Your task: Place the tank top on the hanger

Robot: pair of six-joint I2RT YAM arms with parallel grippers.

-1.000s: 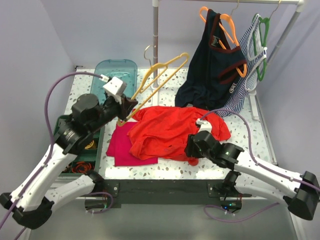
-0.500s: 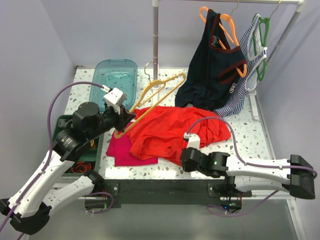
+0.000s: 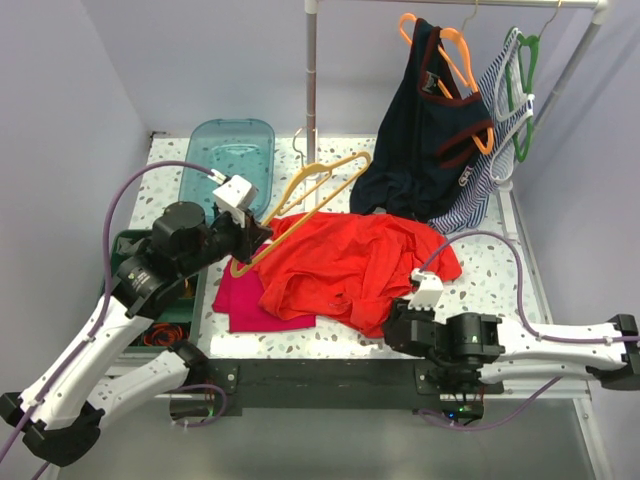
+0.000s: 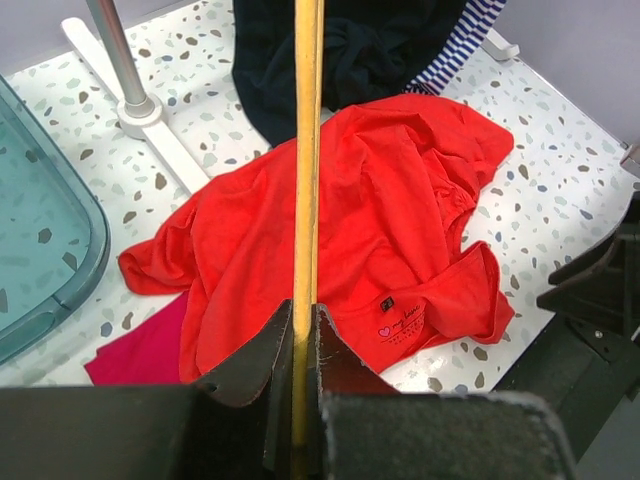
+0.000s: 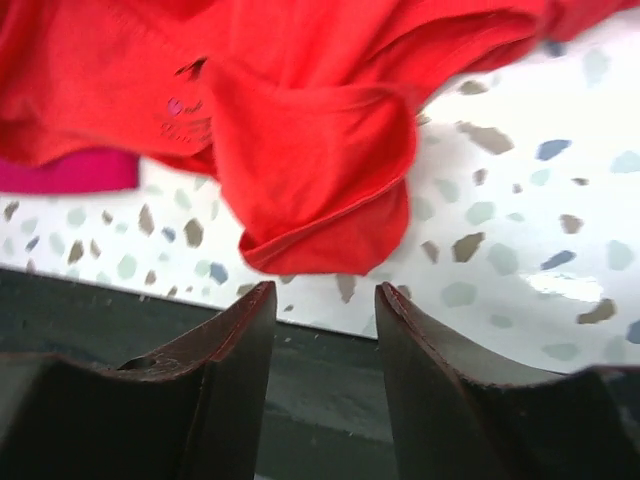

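The red-orange tank top lies crumpled on the table, its label showing near the front hem. My left gripper is shut on one shoulder arm of the pale yellow-orange hanger, holding it tilted above the top's left edge. In the left wrist view the hanger runs straight up from between the left gripper's jaws. My right gripper is open over the table's near edge. In the right wrist view the right gripper has nothing between its fingers, just short of a folded corner of the tank top.
A magenta cloth lies partly under the top's left side. A teal tray sits back left and a green bin of cables at the left edge. A rack pole stands behind; a navy top and a striped top hang from it.
My right gripper has drawn back off the tank top toward the near edge and shifted right. The left gripper and hanger have come down slightly, still gripped.
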